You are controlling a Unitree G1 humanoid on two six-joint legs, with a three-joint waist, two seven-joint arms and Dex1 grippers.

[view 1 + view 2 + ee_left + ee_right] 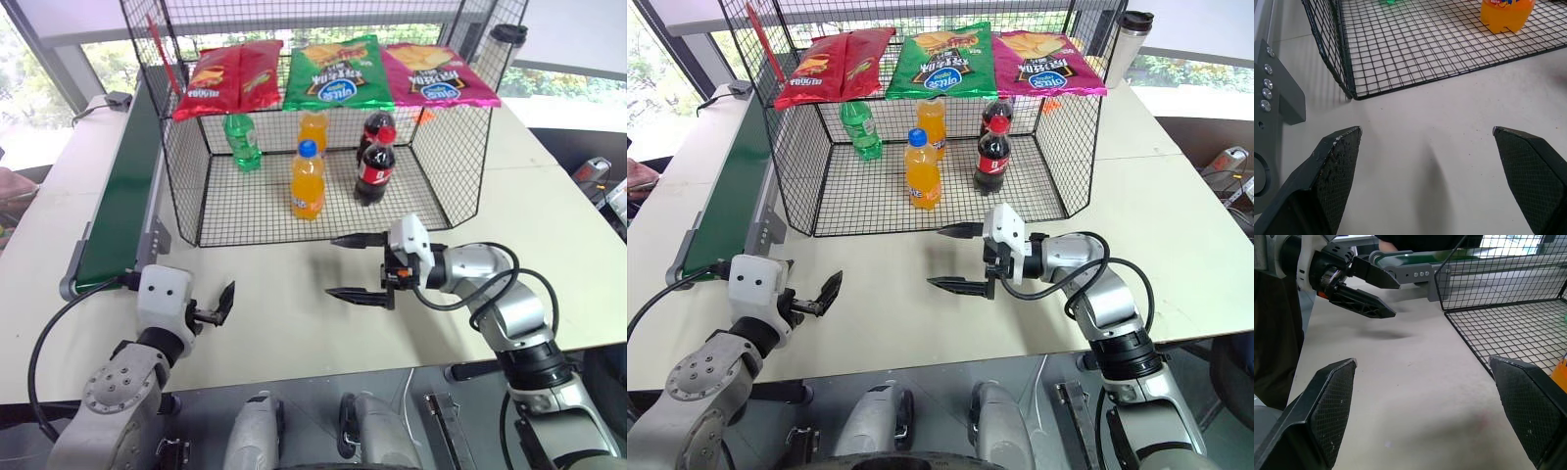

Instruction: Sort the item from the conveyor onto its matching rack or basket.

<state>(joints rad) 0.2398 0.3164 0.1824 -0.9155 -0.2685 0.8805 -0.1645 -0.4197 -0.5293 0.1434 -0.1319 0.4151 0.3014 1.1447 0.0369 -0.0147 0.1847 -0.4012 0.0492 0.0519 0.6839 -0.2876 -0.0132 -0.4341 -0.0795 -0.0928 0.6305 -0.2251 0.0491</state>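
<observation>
Presently listed, head views. Black wire-mesh cage (446, 176), upper centre of frame, open toward the lower edge, standing on a pale table (284, 313).

Contents, mesh floor:
- green soda bottle (242, 142), back left corner, upright; clear green plastic, green label, cap hidden behind the shelf edge.
- orange soda bottle with blue cap (308, 181), front centre, upright.
- second orange bottle (313, 130), directly behind the first, top hidden.
- cola bottle with red cap (375, 168), right of centre, upright; another dark bottle just behind it.

Contents, flat top shelf, left to right: red chip bags (227, 78), green chip bag (338, 73), pink chip bag (437, 76), all lying flat.

Conveyor (122, 196): dark-green belt in grey frame, running along the left side of the frame beside the cage; nothing seen on the belt.

Lidded tumbler (1127, 44), upper right, outside the cage wall.

Left gripper (217, 308): lower left, over bare table near the conveyor's near end, fingers spread wide, holding nothing.

Right gripper (355, 266): centre, just in front of the cage opening, pointing toward frame left, fingers apart, holding nothing.

Green soda bottle stands inside the cage, well apart from both grippers, above and slightly right of the left one.
</observation>
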